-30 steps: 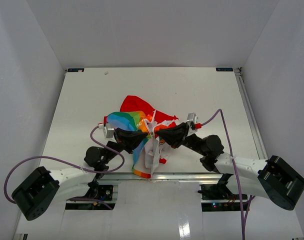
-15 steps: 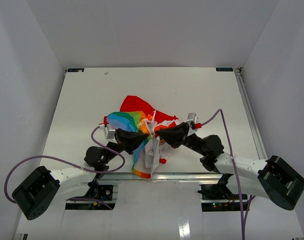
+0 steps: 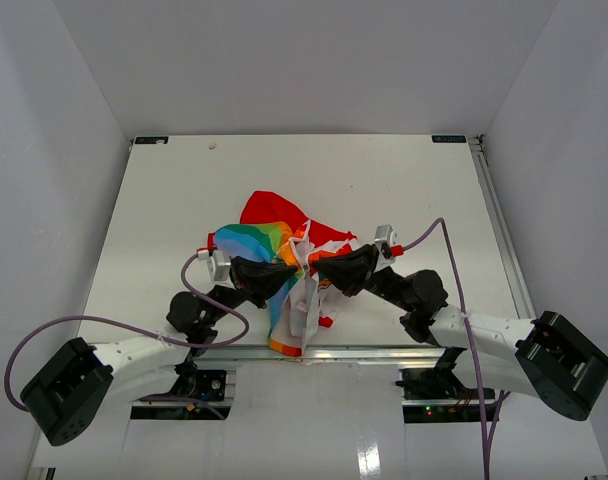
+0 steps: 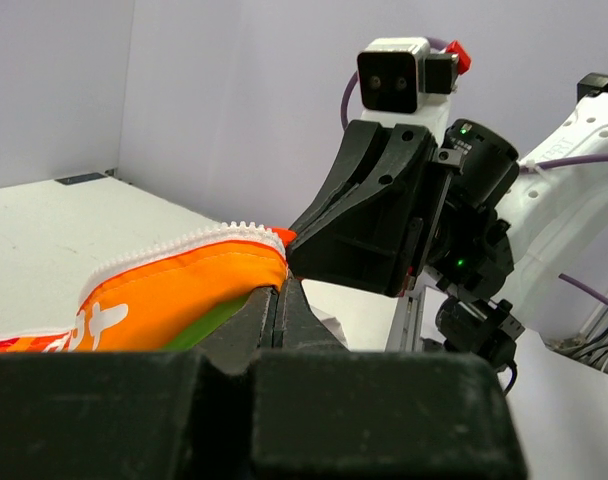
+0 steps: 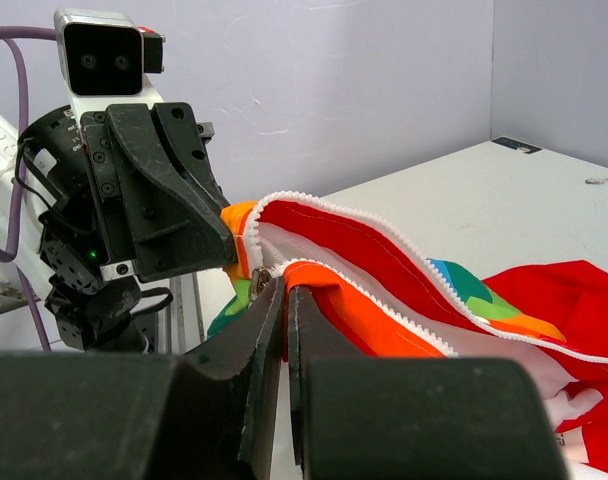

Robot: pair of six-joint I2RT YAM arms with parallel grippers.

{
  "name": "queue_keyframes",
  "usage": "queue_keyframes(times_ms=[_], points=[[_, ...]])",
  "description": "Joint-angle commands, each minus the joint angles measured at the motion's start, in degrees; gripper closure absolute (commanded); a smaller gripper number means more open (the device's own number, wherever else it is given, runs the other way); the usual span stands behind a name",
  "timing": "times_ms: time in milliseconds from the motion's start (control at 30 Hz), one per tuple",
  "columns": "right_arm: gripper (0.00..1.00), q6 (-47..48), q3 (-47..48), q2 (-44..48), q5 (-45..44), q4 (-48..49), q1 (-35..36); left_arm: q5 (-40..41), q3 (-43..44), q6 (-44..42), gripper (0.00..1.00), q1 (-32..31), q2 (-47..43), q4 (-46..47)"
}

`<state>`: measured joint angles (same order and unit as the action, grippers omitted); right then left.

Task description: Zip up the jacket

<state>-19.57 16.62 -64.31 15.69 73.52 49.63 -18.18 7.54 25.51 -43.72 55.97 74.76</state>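
Note:
The jacket lies crumpled near the table's front middle, rainbow stripes, red lining and a white panel showing, its front open. My left gripper is shut on the jacket's orange hem beside white zipper teeth. My right gripper faces it, shut on the other front edge right at the small metal zipper slider. Both hold the fabric lifted off the table, fingertips a few centimetres apart. White zipper teeth run along both open edges.
The white table is walled by white panels on three sides. A white part of the jacket hangs down to the table's front edge. Purple cables loop from both arms.
The left arm's elbow and cable have shifted slightly to the left. Both grippers and the jacket stay where they were.

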Motion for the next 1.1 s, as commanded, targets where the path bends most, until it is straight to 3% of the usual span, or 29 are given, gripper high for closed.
queue_keyframes(times_ms=[0, 867, 1067], points=[[0.92, -0.1, 0.7, 0.8, -1.0, 33.5, 0.3, -1.5, 2.4, -2.7, 1.00, -0.3, -2.1, -4.6], [0.92, 1.4, 0.7, 3.1, -1.8, 29.6, 0.4, -2.8, 4.2, -6.2, 1.00, -0.4, -3.5, -13.9], [0.92, 2.7, 0.8, 4.1, -1.4, 24.7, 0.3, -4.0, 5.3, -7.7, 1.00, -0.4, -3.8, -18.3]])
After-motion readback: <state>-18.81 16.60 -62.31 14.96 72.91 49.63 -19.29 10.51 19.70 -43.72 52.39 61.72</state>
